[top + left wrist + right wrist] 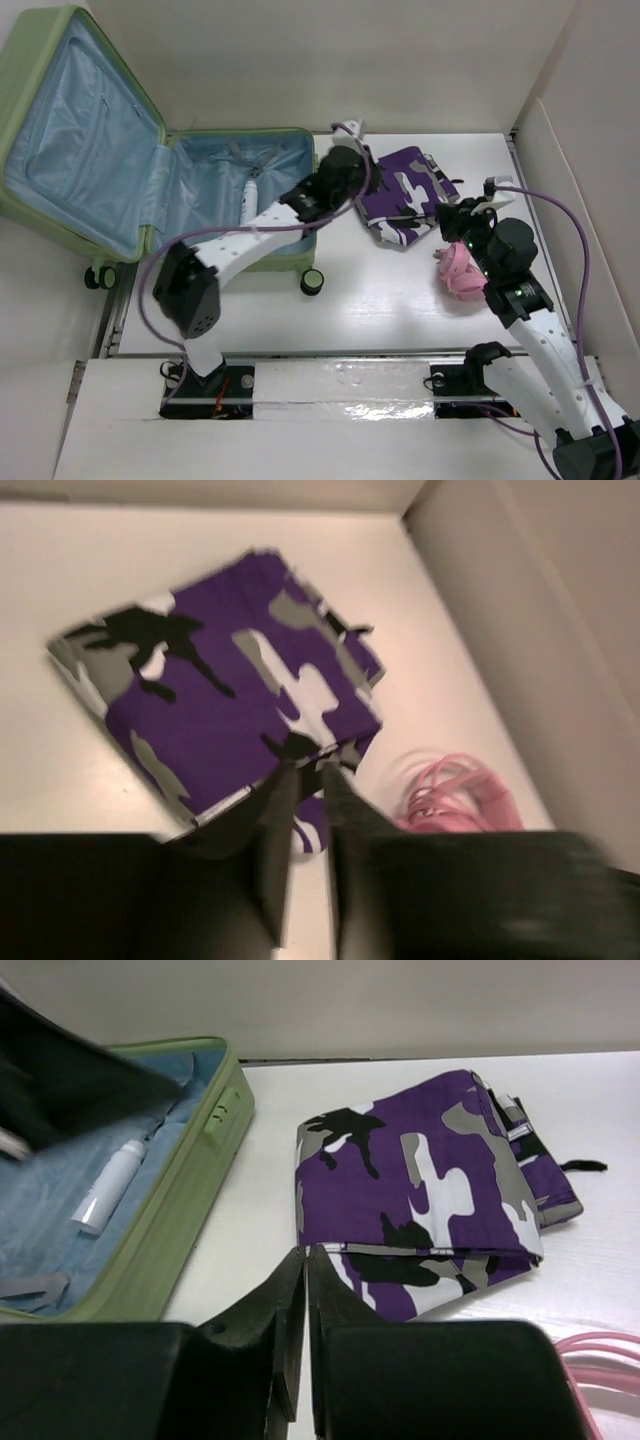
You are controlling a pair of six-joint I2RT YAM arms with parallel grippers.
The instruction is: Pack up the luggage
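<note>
The luggage (70, 120) lies open at the left, a light-green shell with blue lining; its green wall also shows in the right wrist view (190, 1190). A white bottle (247, 200) lies inside the base half. A folded purple camouflage cloth (405, 190) lies on the table to its right. My left gripper (360, 188) reaches across the suitcase; its fingers stand almost together, empty, their tips high above the cloth's left edge. My right gripper (452, 218) is shut and empty high above the cloth's near corner (420, 1180).
A pink coiled item (460, 270) lies on the table beside my right arm, and shows in the left wrist view (455, 795). White walls enclose the table at the back and right. The suitcase's wheels (313, 282) stand at its front edge.
</note>
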